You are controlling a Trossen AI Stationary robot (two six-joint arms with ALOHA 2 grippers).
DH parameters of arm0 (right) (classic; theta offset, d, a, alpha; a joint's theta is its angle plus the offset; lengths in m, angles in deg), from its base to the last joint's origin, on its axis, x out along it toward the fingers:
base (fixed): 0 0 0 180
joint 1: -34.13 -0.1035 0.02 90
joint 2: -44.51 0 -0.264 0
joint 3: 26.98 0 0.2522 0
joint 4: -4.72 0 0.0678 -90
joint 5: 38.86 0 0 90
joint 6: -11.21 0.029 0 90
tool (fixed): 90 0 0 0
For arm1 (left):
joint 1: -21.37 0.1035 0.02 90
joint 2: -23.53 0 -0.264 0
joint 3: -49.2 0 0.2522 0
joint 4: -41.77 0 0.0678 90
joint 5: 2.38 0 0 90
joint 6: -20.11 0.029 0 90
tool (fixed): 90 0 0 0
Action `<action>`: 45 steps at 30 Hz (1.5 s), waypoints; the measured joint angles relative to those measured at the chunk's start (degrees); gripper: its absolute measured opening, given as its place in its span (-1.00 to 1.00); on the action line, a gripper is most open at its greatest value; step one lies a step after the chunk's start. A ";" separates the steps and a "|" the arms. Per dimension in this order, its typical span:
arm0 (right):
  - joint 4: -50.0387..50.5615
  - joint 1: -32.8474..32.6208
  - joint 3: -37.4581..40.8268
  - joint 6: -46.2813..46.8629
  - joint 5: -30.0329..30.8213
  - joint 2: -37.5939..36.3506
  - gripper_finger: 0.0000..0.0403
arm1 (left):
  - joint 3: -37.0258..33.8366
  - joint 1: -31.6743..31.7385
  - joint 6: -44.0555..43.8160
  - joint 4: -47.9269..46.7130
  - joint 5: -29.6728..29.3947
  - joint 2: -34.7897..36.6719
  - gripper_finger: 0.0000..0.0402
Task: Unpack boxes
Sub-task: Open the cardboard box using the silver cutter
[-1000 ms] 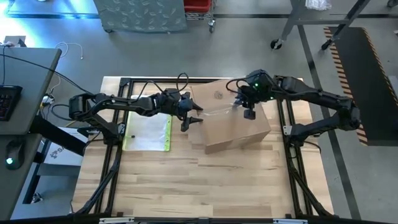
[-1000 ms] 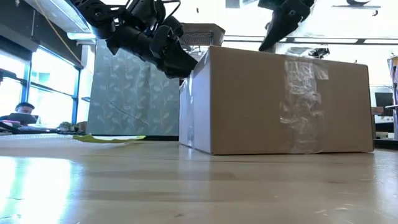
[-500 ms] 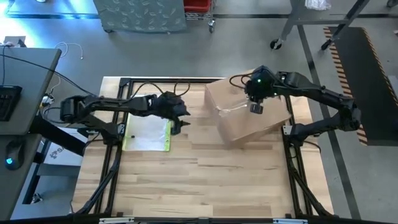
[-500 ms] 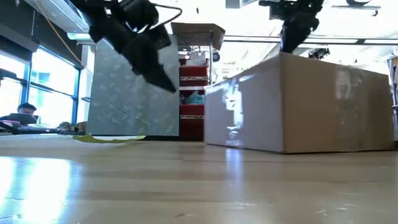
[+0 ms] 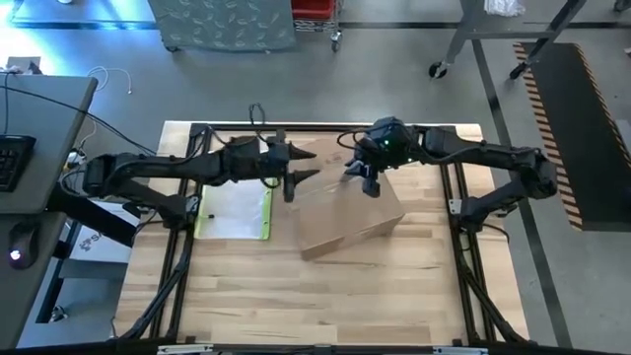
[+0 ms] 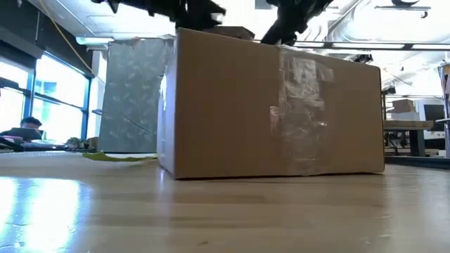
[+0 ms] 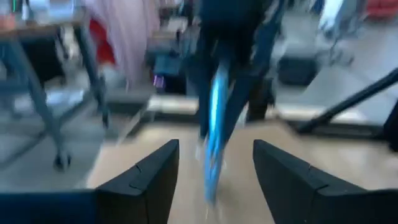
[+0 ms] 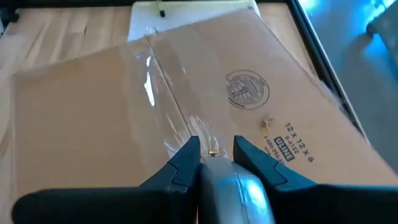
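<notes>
My right gripper hovers nearly closed on a grey tool over the taped seam of the box mid-counter, apparently to slit it; my left gripper, open and empty, waits beside it.

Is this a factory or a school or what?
Probably a robot lab or workshop. Two robot arms work at a wooden table with a cardboard box on it. A desk with a keyboard stands beside it, and a strip of hazard-striped matting lies on the concrete floor.
</notes>
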 joint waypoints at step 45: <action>-2.76 -2.54 -0.15 1.70 -1.75 -1.39 -0.71 | -0.11 -1.41 6.41 -1.23 -1.37 -12.08 0.07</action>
